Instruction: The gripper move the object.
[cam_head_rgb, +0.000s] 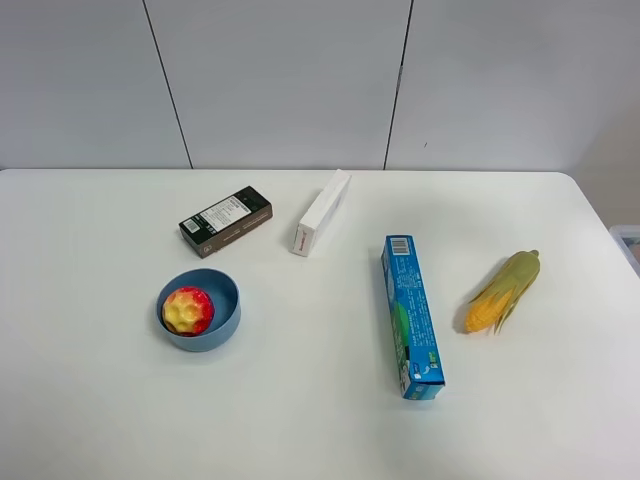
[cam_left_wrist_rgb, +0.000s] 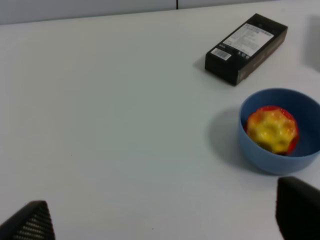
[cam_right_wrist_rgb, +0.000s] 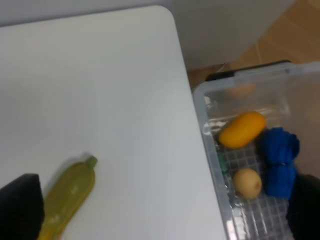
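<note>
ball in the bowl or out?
In. The ball sits inside the blue bowl, rim all around it; no gripper touches it.

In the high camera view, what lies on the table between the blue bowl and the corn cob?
The long blue box lies between the blue bowl and the corn cob, lengthwise across that line; the exterior high view shows it. The rest is bare table.

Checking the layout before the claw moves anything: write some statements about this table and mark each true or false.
1. The bumpy ball sits inside the blue bowl. True.
2. The corn cob touches the blue box. False: they lie apart.
3. The black box lies behind the bowl. True.
4. The left claw grips the ball. False: its fingers are wide apart, holding nothing.
5. The white box stands on end. False: it lies flat.
</note>
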